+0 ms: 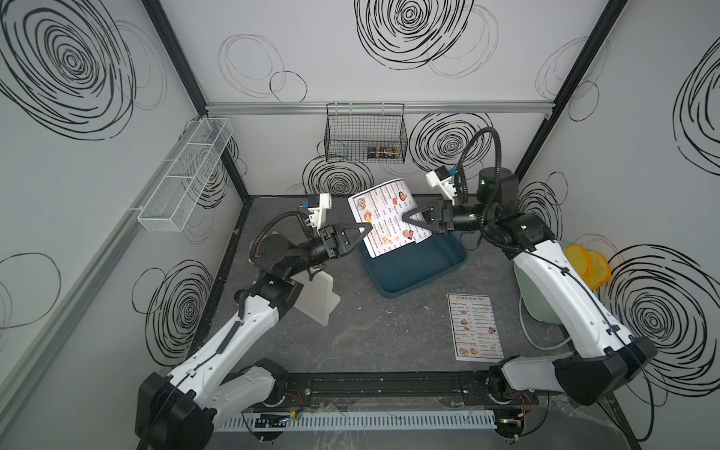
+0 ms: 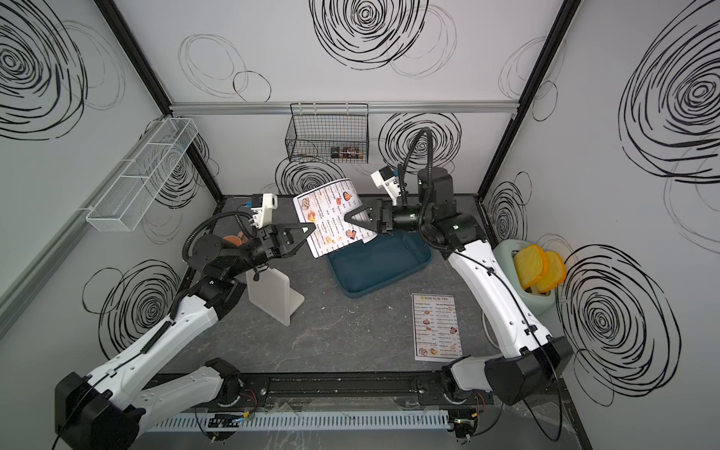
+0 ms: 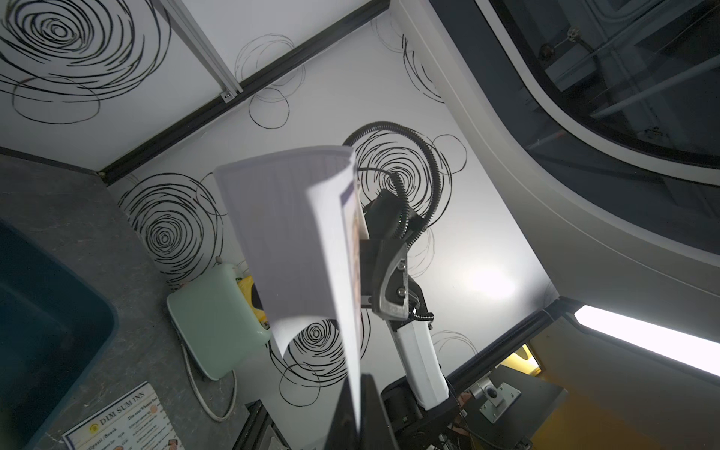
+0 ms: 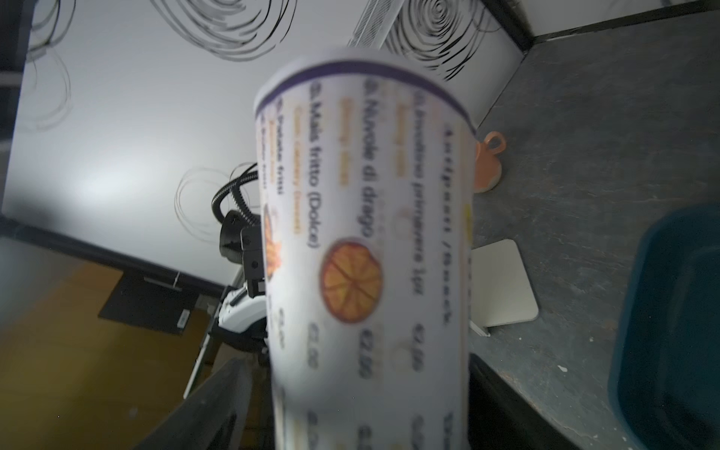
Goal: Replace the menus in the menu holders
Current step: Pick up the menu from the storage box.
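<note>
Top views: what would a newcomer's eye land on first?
The lifted menu, curled in mid-air over the teal tray, with the left gripper shut on its edge and the right gripper open at its other side. Next, the second menu lying flat at near right, and the white menu holder standing at the left side.

Robot lab cell: swirl-printed wall panels point(image 1: 389, 70), aluminium frame rail point(image 1: 272, 108), left arm point(image 1: 233, 331), right arm point(image 1: 553, 280) on tabletop point(image 1: 389, 331).
</note>
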Robot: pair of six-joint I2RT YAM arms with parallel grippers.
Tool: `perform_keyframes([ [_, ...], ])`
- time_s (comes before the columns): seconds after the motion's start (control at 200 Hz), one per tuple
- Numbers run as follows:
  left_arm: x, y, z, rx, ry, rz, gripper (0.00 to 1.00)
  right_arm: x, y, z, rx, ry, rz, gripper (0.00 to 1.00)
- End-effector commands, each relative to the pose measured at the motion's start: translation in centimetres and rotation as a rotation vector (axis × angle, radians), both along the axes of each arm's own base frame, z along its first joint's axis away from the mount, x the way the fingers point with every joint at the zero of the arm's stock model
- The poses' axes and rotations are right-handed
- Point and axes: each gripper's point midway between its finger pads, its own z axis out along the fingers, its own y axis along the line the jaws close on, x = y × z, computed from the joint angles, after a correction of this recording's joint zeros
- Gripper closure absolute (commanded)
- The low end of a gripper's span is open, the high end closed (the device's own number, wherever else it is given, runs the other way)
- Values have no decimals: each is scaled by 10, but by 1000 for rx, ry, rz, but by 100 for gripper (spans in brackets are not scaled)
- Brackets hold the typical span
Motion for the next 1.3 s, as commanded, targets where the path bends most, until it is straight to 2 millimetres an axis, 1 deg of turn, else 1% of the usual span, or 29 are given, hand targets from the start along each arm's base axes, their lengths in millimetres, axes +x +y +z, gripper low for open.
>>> perform_keyframes([
  [0.0,16,4,0,36,5,134,100,16,-54,4,7,-6,-248,3],
  [0.04,21,2,-2,39,25,154,100,18,-67,2,18,-1,-299,3],
  [0.08,26,-2,-3,42,46,166,100,18,-75,0,19,16,-334,2],
  [0.145,32,-7,-2,36,64,177,100,21,-86,-11,-22,71,-420,3],
  [0.2,36,-11,0,21,74,190,100,18,-87,-13,-22,103,-451,2],
  [0.26,40,-15,2,10,83,200,100,10,-79,-10,24,137,-454,2],
  [0.33,43,-20,2,1,94,203,100,-2,-61,-2,113,169,-429,1],
  [0.415,46,-24,1,-11,107,202,100,-17,-37,2,254,256,-385,1],
  [0.485,48,-26,0,-20,116,202,100,-26,-20,4,371,344,-347,2],
  [0.49,48,-27,0,-21,117,202,100,-27,-19,8,383,341,-341,2],
  [0.495,48,-26,-1,-21,119,203,100,-27,-18,5,386,354,-342,2],
  [0.535,48,-27,-1,-26,122,203,100,-31,-11,8,430,368,-323,2],
  [0.605,48,-26,-1,-33,126,207,100,-28,-5,0,445,438,-328,3],
  [0.67,47,-24,0,-40,127,210,100,-25,1,-3,508,504,-305,3],
  [0.766,45,-22,0,-53,132,210,100,-22,19,-12,560,607,-263,3],
  [0.831,43,-20,2,-66,136,211,100,-19,28,-15,572,645,-254,2],
  [0.921,39,-18,2,-79,143,210,100,-7,32,-14,608,651,-279,0],
  [1.016,35,-13,3,-98,150,215,100,5,29,-15,652,652,-327,7],
  [1.116,30,-8,5,-112,155,215,100,15,25,-14,687,640,-367,16],
  [1.216,27,-7,3,-106,164,210,100,23,24,-17,691,634,-401,27],
  [1.296,25,-3,2,-113,172,219,100,26,26,-14,702,627,-397,36],
])
